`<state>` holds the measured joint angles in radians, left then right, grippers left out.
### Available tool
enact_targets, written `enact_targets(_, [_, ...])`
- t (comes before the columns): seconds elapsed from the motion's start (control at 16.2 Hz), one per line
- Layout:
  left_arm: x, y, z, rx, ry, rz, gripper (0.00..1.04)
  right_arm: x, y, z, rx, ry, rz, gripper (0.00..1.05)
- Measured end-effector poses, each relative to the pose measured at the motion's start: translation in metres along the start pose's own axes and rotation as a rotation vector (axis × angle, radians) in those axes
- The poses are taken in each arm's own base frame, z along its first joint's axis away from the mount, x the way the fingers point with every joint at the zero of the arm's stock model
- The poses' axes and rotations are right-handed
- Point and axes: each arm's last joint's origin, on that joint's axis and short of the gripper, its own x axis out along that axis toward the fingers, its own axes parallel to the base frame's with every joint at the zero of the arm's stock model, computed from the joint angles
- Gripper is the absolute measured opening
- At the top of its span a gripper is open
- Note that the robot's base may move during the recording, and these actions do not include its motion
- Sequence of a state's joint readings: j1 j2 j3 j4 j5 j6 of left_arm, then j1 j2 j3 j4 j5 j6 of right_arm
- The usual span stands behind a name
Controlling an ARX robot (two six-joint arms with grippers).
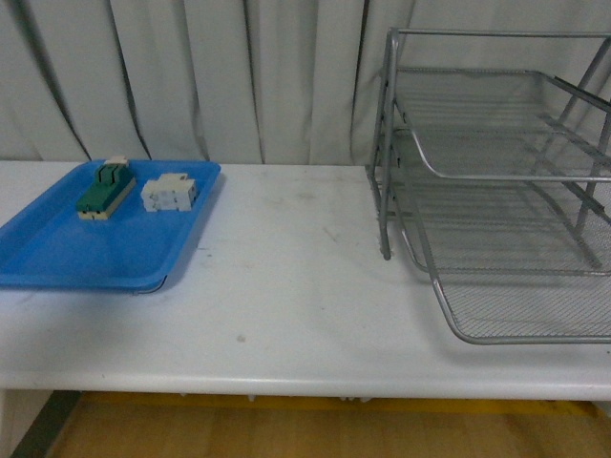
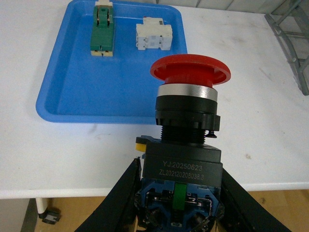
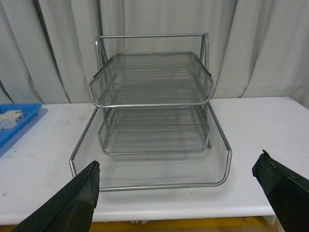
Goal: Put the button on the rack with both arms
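On the far left the blue tray [image 1: 57,258] holds a green part [image 1: 105,188] and a white block [image 1: 169,192]; the button [image 2: 189,111] is not in it. It stands upright, red cap up, clamped at its black base in the left hand [image 2: 181,198], above the near edge of the surface [image 1: 286,277] just right of the tray. How deep that grip sits is cut off by the frame, so move slowly and keep it level. The stretch between tray and rack [image 1: 496,176] gives room for a handover. The right hand [image 3: 178,164] hangs before the rack, fingers spread wide and empty. It should probably take the cap or neck, above the left fingers, before the left releases.
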<state>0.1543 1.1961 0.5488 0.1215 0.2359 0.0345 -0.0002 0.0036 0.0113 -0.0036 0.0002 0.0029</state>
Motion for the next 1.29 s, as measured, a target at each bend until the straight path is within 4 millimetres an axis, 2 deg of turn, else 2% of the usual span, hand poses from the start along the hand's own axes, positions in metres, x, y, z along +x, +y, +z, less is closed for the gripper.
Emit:
enact_targets(0.99, [0.003, -0.008, 0.001, 0.020, -0.008, -0.021, 0.37, 0.000, 0.000, 0.000, 0.000, 0.000, 0.000, 0.98])
enact_targets(1.11, [0.008, -0.016, 0.002, 0.035, 0.000, -0.043, 0.37, 0.000, 0.000, 0.000, 0.000, 0.000, -0.001, 0.98])
enact_targets(1.29, [0.029, -0.039, 0.021, 0.059, 0.001, -0.086, 0.36, 0.000, 0.000, 0.000, 0.000, 0.000, -0.001, 0.98])
